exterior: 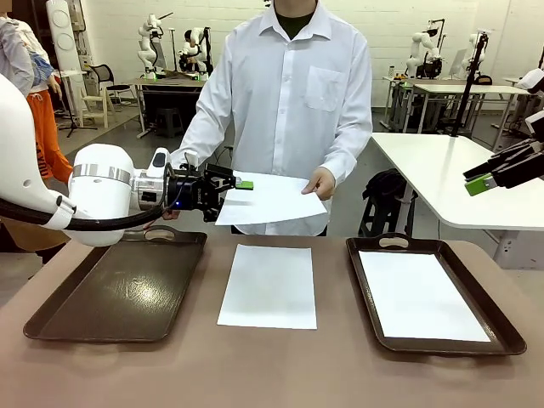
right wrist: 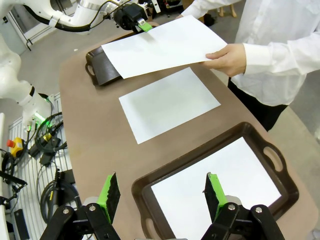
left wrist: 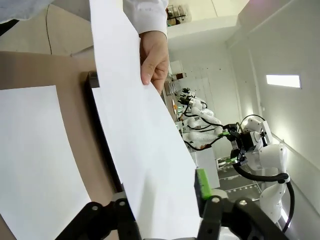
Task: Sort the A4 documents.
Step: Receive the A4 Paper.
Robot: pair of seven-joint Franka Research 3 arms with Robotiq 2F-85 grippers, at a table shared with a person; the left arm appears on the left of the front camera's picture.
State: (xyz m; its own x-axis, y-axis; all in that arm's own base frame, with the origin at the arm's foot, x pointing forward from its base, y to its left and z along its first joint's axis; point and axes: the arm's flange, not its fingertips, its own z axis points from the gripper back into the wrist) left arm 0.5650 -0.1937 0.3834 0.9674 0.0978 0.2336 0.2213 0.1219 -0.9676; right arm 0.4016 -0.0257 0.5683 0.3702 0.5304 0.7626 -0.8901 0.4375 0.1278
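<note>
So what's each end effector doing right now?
Left end effector: around the thin white paper sheet; grip cannot be told.
Right end effector: open, empty.

Brown tabletop, three items directly on it in a row. Left: dark brown handled tray. Centre, between the trays and touching neither: one white A4 sheet, flat, long side running away from the robot. Right: matching tray with a second sheet flat inside it.

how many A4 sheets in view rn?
3 A4 sheets. One in the air, in the person's hand, its edge between the fingers of the left gripper; one on the table, centre; one in the right tray. Others may be stacked underneath.
</note>
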